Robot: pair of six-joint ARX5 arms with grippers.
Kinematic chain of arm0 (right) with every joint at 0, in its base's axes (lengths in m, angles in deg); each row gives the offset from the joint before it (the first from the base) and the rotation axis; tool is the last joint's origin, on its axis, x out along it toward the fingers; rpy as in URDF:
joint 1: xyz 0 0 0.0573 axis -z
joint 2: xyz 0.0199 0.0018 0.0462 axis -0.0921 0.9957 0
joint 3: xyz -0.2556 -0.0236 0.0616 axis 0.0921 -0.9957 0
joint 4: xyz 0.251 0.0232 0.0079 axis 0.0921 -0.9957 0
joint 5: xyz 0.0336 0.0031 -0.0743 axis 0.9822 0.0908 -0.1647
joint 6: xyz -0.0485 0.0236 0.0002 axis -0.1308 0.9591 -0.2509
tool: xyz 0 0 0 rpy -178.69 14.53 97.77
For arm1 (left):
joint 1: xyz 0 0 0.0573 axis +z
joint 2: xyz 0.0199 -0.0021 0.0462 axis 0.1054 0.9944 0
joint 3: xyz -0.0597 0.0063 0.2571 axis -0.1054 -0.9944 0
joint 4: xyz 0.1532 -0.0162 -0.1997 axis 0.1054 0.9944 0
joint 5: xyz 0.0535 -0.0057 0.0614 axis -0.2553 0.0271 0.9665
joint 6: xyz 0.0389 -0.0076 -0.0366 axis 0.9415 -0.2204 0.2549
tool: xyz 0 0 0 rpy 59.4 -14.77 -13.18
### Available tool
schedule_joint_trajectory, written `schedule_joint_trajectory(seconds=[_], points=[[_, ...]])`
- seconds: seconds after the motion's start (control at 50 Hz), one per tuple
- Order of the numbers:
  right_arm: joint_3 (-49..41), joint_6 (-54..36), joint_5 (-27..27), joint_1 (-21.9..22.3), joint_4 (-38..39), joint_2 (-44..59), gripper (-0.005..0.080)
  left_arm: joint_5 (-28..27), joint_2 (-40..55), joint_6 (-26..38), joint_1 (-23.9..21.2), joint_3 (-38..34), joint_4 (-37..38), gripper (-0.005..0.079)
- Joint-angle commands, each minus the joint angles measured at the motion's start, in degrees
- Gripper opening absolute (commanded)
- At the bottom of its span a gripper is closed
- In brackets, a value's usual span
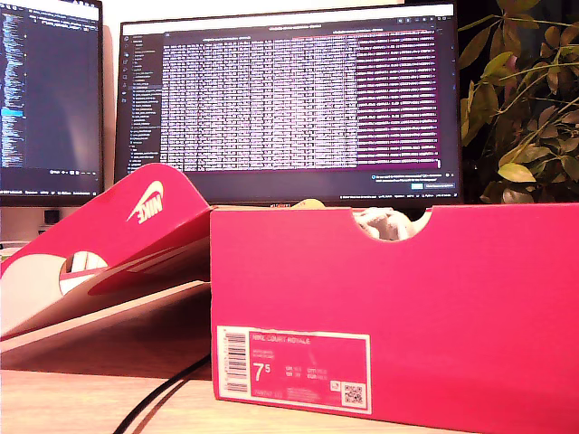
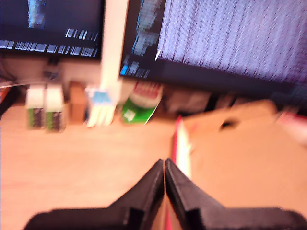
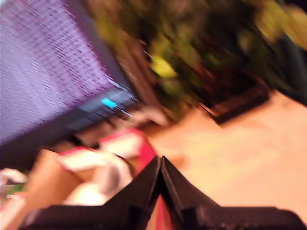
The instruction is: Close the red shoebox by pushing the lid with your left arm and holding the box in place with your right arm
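While neither arm shows in the exterior view, both wrist views put me above the shoebox (image 1: 398, 307), which fills that view from centre out to 3 o'clock, its label end facing the camera. The lid (image 1: 118, 244) lies flung open toward 9 o'clock in the exterior view, sloping up from the tabletop to the box's edge, logo side showing; its long axis appears to run front to back, parallel with the box.

My first gripper (image 2: 164, 165) has its fingers pressed together and carries nothing. Just ahead of its tips I see the thin red edge of the lid and its tan inner face (the picture is blurred, so I can't say whether the tips touch it). That makes this the arm nearer the lid, and I judge the push has to sweep the lid up and over toward the box's open top.

My second gripper (image 3: 160, 163) is likewise closed tight and empty, poised over the box's red wall, with white packing paper (image 3: 103, 179) visible inside and the plant (image 3: 192, 62) beyond. Contact with the wall I cannot confirm. This arm sits better placed to brace the box.
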Motion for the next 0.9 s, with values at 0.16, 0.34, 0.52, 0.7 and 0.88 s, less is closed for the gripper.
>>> schedule_joint_trajectory(seconds=[0.16, 0.34, 0.52, 0.7, 0.88], points=[[3.9, -2.8, 3.5, -0.1, -4.2, 9.4, -0.0012, -3.3, 8.3, -1.7, 0.3, 2.1, -0.1, -0.0019], [6.4, -4.2, 6.9, -0.1, -4.1, 20.3, -0.0012, -5.9, 16.1, -1.7, 0.3, 4.9, -0.2, -0.0019], [11.0, -9.2, 8.9, -0.1, -4.0, 32.2, -0.0012, -6.2, 23.4, -0.3, 0.3, 9.2, -0.3, -0.0019], [15.5, -12.3, 9.2, -0.1, -3.4, 41.8, -0.0012, -7.9, 31.8, 2.1, 1.1, 12.9, -0.7, -0.0019], [17.2, -14.7, 9.5, -0.2, 0.0, 48.5, -0.0012, -12.9, 40.2, 2.5, 5.1, 13.7, -7.0, -0.0019]])
